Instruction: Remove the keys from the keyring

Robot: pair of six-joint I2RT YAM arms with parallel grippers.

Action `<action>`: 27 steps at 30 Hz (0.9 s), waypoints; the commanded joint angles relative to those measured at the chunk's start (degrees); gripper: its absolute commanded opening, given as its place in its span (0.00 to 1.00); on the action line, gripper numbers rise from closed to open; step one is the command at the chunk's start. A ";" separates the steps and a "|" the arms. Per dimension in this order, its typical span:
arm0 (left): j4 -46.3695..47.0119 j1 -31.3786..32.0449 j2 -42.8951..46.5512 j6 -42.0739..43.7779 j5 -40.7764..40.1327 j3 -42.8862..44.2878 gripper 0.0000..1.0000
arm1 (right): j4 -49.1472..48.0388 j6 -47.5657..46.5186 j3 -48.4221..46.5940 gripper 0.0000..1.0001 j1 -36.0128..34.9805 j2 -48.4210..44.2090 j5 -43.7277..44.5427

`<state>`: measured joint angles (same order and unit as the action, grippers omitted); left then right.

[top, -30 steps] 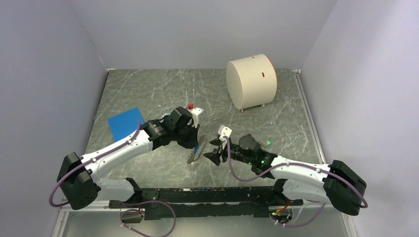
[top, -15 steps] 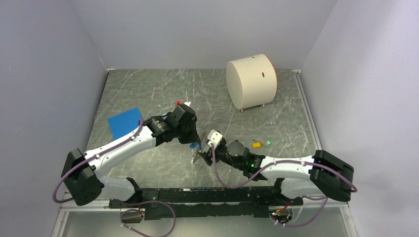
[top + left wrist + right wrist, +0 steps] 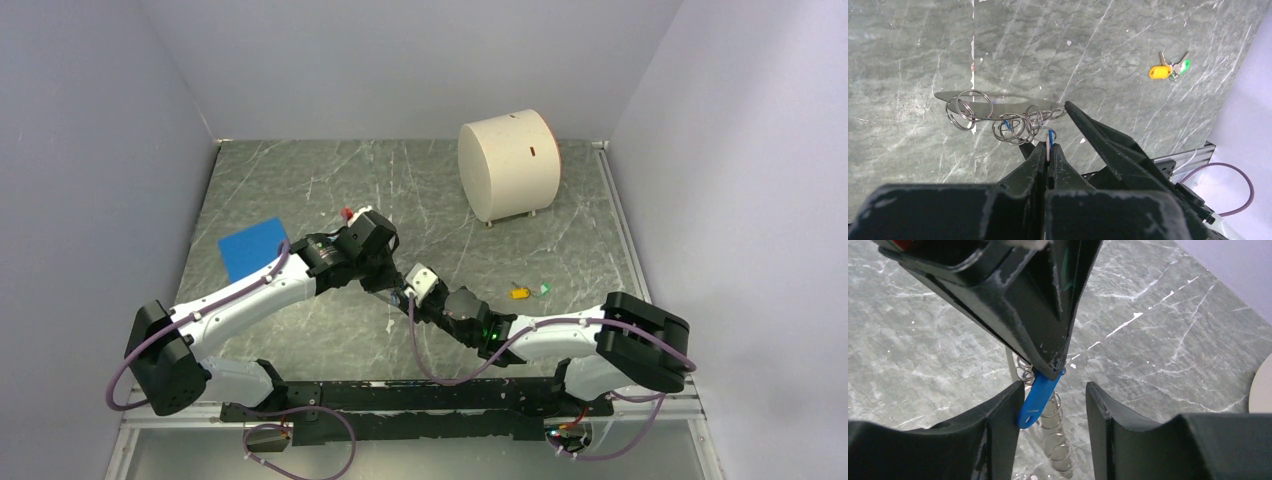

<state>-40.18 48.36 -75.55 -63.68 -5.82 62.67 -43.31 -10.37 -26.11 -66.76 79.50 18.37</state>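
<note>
So the left hand (image 3: 1049, 148) is pinched tight on the blue key (image 3: 1038, 396), and the keyring (image 3: 1015, 127) with its string of wire loops hangs right off those fingertips, over the desk (image 3: 908, 60). I honestly can't tell if the loops touch the desk. Meanwhile the right hand (image 3: 1054, 390) is spread open with a finger on each side of the blue key: the head seems to touch one finger (image 3: 998, 415), and the other is clear of it. Over on the desk the yellow key (image 3: 1159, 72) and green key (image 3: 1186, 65) lie together, well apart from both hands.
</note>
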 commanded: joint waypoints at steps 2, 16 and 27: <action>-0.97 0.33 0.31 -3.24 -0.62 1.84 0.03 | -3.92 -1.84 -1.62 0.44 -0.28 -0.68 3.39; -2.17 0.38 0.48 -2.86 -2.36 0.96 0.03 | 0.32 -2.35 -1.95 0.14 -0.30 -4.01 -0.17; -0.38 0.33 0.26 0.48 -0.90 -0.07 0.04 | 4.55 -0.61 -2.64 0.00 -0.10 -6.82 -2.30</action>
<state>-38.65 48.47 -75.53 -67.11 -5.91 62.81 -38.22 -11.38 -26.11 -67.16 75.90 17.54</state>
